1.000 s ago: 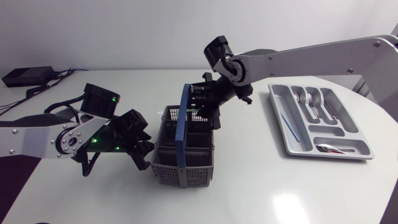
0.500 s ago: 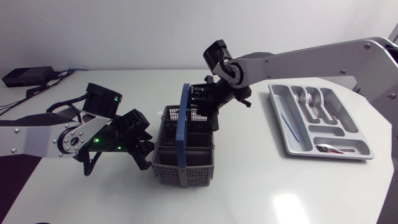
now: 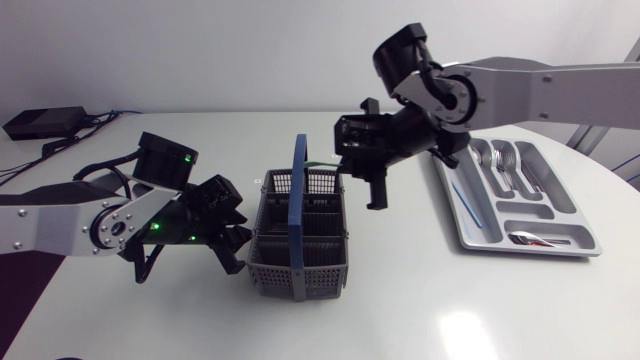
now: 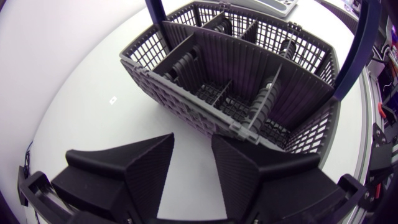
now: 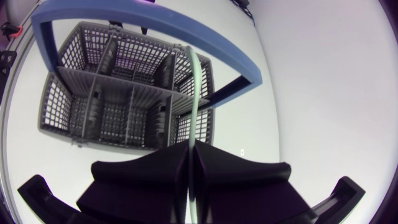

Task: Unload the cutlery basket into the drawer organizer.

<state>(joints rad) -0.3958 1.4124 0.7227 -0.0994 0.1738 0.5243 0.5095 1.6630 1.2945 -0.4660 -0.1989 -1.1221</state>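
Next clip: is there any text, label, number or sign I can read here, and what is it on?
No text can be read in any view.
Small white mark on the table beside the cutlery basket: too small to read.
Wrapped item in the drawer organizer: dark and red marks, too small to read.
Pale green stick in the right gripper: no print shows.

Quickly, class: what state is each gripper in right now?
Left gripper: open, empty, beside the cutlery basket.
Right gripper: shut on a thin pale green stick.
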